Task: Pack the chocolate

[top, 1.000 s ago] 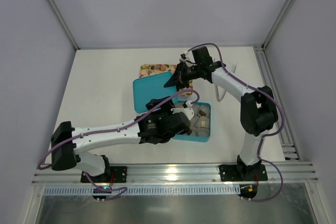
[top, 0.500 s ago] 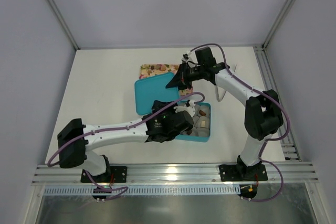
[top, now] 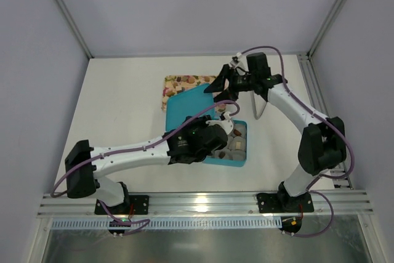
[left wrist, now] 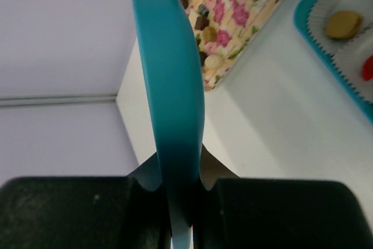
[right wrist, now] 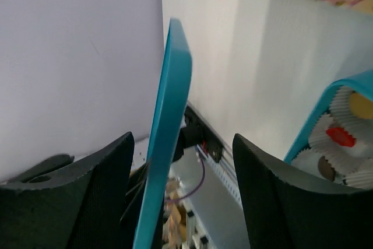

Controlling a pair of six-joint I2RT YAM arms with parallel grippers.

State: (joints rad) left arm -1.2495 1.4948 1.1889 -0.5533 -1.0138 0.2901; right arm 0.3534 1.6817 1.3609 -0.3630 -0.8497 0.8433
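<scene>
Passed from the right pincer since before, the teal lid point(left wrist: 169, 86) stands clamped in the left pincer point(left wrist: 180, 189), chocolate point(left wrist: 201, 23) beyond it; right pincer point(right wrist: 182, 161) wide.

No legible text in any view.
Tray point(left wrist: 233, 24), lid point(left wrist: 169, 86), box point(top: 241, 146), arms: no readable labels, brands or numbers.

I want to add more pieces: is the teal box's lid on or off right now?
Off. The left gripper holds the teal lid on edge, apart from the teal box, whose paper cups show uncovered.
</scene>
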